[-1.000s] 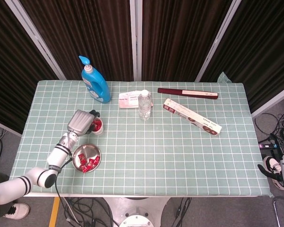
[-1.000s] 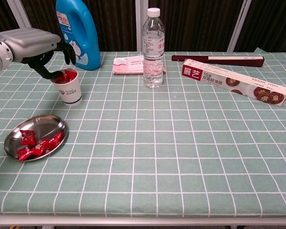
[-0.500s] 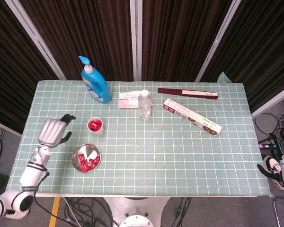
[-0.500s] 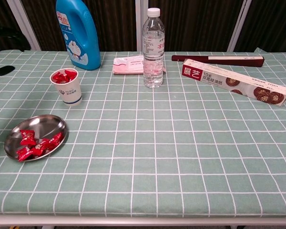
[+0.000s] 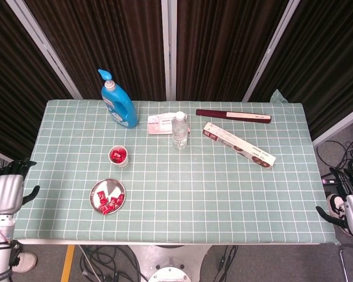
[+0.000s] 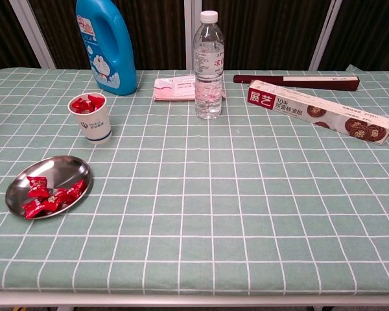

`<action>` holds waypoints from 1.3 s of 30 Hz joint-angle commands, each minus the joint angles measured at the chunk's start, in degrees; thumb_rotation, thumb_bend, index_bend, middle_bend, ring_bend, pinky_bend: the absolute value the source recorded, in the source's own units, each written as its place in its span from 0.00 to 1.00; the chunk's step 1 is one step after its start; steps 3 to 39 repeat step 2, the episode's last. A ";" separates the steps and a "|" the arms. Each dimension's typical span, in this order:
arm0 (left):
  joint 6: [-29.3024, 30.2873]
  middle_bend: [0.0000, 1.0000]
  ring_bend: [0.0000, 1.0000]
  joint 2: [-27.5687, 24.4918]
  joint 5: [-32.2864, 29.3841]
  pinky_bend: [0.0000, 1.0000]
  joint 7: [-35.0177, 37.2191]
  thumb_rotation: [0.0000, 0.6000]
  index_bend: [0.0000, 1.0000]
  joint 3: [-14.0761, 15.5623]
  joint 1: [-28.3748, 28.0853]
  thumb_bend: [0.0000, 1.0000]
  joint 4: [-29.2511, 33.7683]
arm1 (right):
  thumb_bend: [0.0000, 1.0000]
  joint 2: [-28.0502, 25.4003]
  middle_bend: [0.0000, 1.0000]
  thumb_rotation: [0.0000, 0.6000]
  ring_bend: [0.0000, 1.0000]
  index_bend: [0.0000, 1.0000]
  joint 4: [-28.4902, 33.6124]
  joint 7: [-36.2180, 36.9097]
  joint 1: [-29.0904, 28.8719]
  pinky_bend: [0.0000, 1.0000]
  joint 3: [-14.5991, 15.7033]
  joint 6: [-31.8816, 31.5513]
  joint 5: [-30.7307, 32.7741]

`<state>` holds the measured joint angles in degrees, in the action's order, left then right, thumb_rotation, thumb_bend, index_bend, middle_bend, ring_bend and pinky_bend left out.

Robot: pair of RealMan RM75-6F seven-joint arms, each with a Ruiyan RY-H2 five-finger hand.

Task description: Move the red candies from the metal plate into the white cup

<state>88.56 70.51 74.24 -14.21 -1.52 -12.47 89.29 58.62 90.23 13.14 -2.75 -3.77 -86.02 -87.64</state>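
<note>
The metal plate point(image 5: 100, 189) point(image 6: 65, 168) lies near the table's front left corner with several red candies point(image 5: 110, 202) point(image 6: 48, 198) on it. Just behind it stands the white cup point(image 5: 119, 157) point(image 6: 93, 125), with red candies point(image 6: 87, 103) showing at its rim. My left hand point(image 5: 6, 191) hangs off the table's left edge, fingers apart and holding nothing. Raised and beyond the table's right edge, my right hand point(image 5: 352, 210) is also empty with its fingers spread. Neither hand shows in the chest view.
A blue detergent bottle point(image 5: 119, 101) point(image 6: 107, 45) stands at the back left. A water bottle point(image 5: 179, 130) point(image 6: 209, 65) and a pink packet point(image 5: 163, 124) point(image 6: 175, 87) are mid-back. A long white box point(image 5: 238, 144) point(image 6: 318, 110) and a dark red box point(image 5: 232, 116) point(image 6: 295, 80) lie to the right.
My left hand has drawn back from over the cup, leftward and off the table's edge. The cup and plate have not moved. The right hand's fingers now show a little more.
</note>
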 commanded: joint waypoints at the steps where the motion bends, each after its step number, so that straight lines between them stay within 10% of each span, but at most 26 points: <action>1: 3.63 0.32 0.26 -0.31 2.34 0.34 0.04 1.00 0.32 1.35 2.88 0.26 1.66 | 0.11 0.42 0.10 1.00 0.00 0.03 -0.03 -0.35 0.09 0.05 0.13 -0.37 -0.27; 39: 4.35 0.32 0.26 -0.17 2.94 0.34 0.08 1.00 0.32 1.61 3.58 0.26 2.14 | 0.11 0.57 0.10 1.00 0.00 0.03 0.04 -0.49 0.12 0.05 0.15 -0.43 -0.23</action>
